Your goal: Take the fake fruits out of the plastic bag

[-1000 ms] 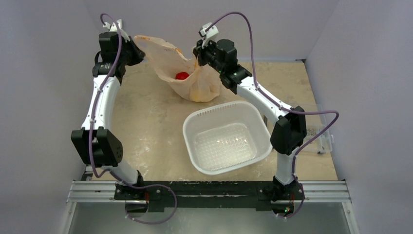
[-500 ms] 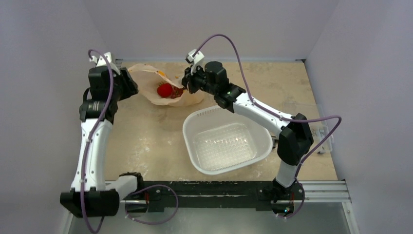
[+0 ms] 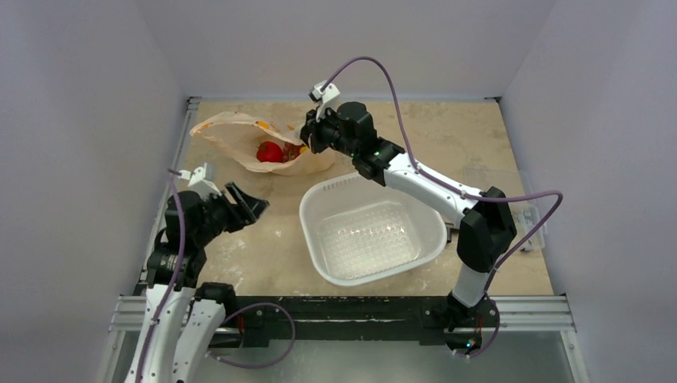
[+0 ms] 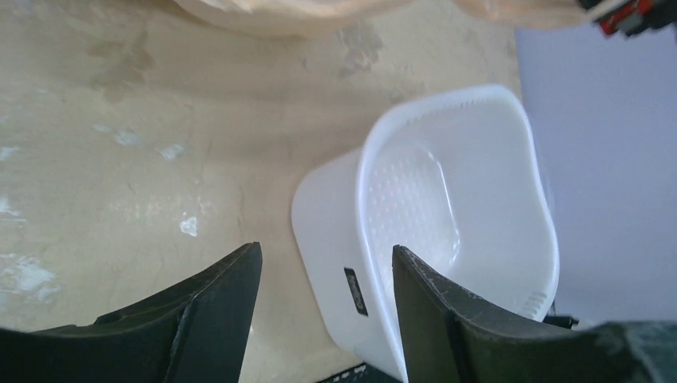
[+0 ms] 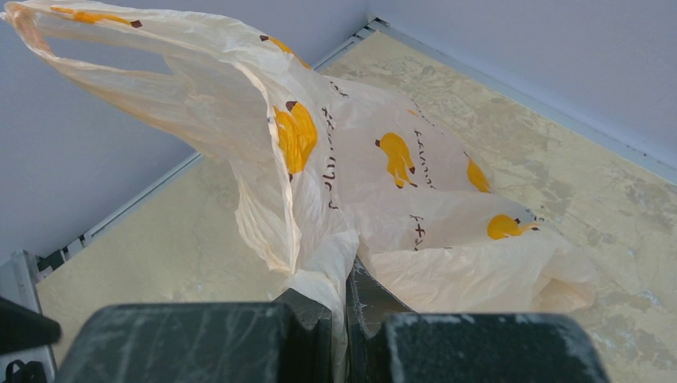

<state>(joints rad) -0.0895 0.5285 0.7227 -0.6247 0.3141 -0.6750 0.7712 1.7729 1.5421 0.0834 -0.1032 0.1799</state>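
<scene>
The peach-beige plastic bag (image 3: 231, 132) lies slumped on the table at the back left, with its mouth open toward the left. Inside it shows a red tomato-like fruit (image 3: 270, 152). Something darker sits beside it, mostly hidden by my right gripper. My right gripper (image 3: 306, 140) is shut on the bag's bunched right edge, and the right wrist view shows the film (image 5: 383, 183) pinched in the gripper (image 5: 339, 287). My left gripper (image 3: 254, 204) hangs open and empty over the table, well in front of the bag. It appears in the left wrist view (image 4: 326, 249) with bare jaws.
A white perforated basin (image 3: 319, 199) stands empty in the middle right of the table, also seen from the left wrist (image 4: 479, 159). A clear plastic box (image 3: 511, 215) sits at the right edge. Walls close in the back and both sides.
My left gripper opened, let go of the bag's left handle and drew back toward the near left. The bag dropped from hanging between both grippers to lying on the table.
</scene>
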